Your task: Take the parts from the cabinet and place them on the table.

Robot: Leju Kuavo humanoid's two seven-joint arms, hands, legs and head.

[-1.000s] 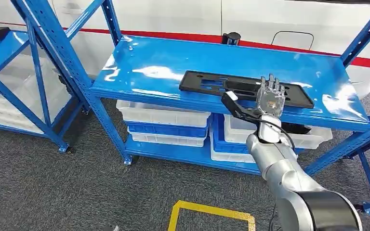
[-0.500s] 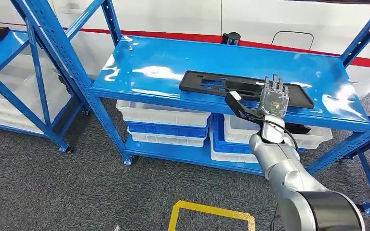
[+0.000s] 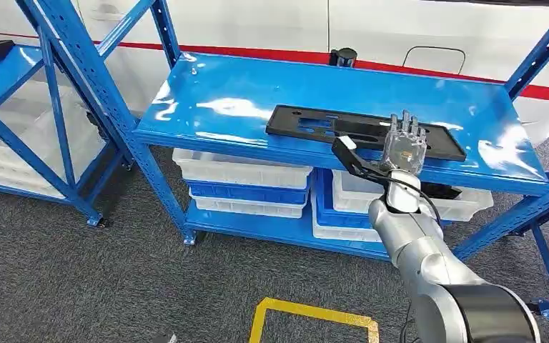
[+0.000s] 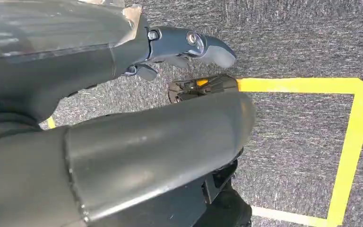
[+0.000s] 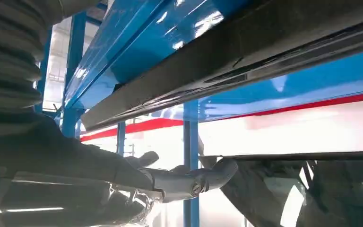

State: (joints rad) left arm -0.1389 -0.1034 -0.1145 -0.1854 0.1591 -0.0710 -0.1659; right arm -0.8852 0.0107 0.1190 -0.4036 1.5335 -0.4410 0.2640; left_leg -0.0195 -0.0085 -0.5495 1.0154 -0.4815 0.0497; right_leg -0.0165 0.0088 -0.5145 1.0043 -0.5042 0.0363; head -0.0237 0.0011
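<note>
The long flat black plastic part with cut-out slots (image 3: 361, 131) lay flat on the top shelf of the blue steel shelving unit (image 3: 257, 93), close to the shelf's front edge and running along it; the right robot hand (image 3: 403, 146) was raised in front of that edge, over the right portion of the part, with its fingers (image 3: 405, 125) extended upward and apart and nothing held in them; whether the palm touched the part could not be determined from the head view; the silver right arm (image 3: 429, 264) reached up to the shelf from the lower right; in the right wrist view the dark edge of the part (image 5: 246, 61) ran above the thick grey thumb (image 5: 194, 177), with the blue shelf surface behind it; the left robot hand (image 4: 179, 49) hung toward the grey carpeted floor (image 4: 293, 42), its fingers loosely curled with nothing in them, above a yellow tape outline (image 4: 354, 142) on the floor; white and blue plastic storage bins (image 3: 246, 182) were stacked on the lower shelf; a small black cylindrical object (image 3: 343, 56) stood at the rear edge of the top shelf.
</note>
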